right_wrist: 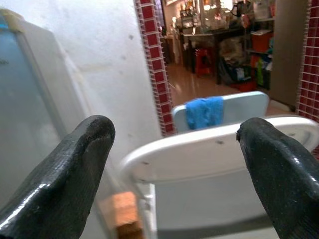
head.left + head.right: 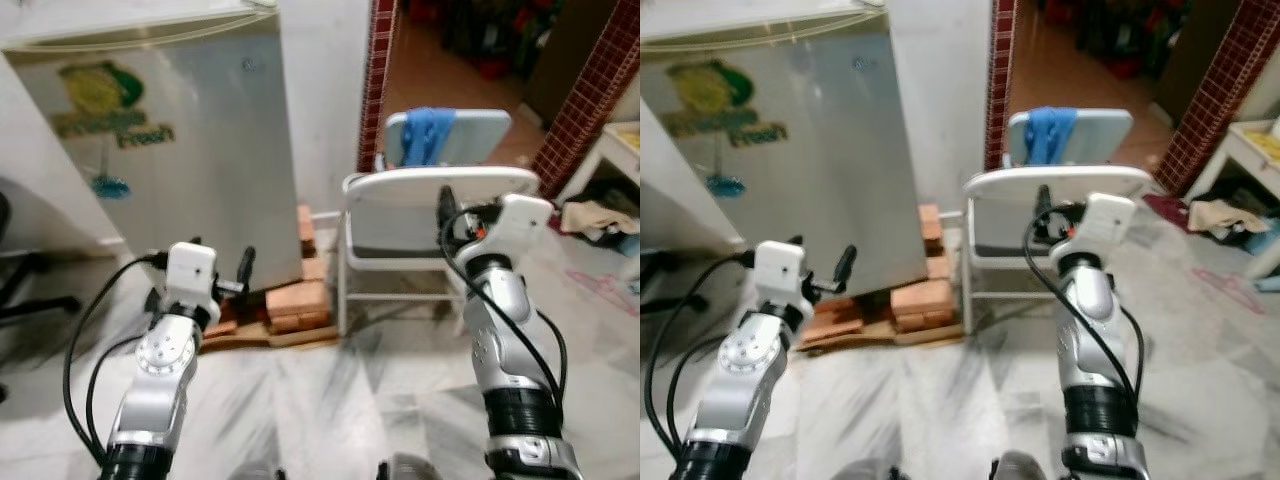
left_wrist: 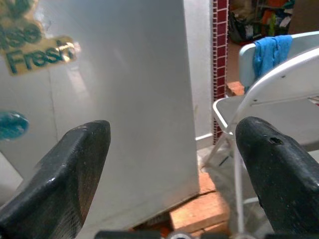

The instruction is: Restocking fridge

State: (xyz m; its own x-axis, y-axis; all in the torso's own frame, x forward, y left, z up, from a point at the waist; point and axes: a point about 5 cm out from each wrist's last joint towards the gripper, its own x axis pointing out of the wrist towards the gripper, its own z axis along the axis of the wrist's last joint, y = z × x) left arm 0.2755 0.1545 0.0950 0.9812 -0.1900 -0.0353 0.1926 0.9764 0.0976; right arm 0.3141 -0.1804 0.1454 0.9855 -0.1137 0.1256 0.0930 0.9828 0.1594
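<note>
A silver fridge (image 2: pixel 170 150) with a green "Fresh" sticker stands ahead on the left, its door shut. My left gripper (image 2: pixel 215 262) is held out low before the fridge's lower right corner, open with nothing between its fingers; the left wrist view looks past its fingertips (image 3: pixel 75 164) at the fridge front (image 3: pixel 119 99). My right gripper (image 2: pixel 465 215) is raised in front of a white folding chair (image 2: pixel 430 185), also open and empty. In the right wrist view the chair's backrest (image 1: pixel 199 149) lies beyond the fingers.
The fridge rests on bricks (image 2: pixel 295 300) and wooden boards. A second chair with a blue cloth (image 2: pixel 425 135) stands behind the first. A red brick pillar (image 2: pixel 378 80) frames a doorway. Clothes (image 2: pixel 595 215) and a white table (image 2: pixel 625 150) are at right, an office chair base (image 2: pixel 20 290) at left.
</note>
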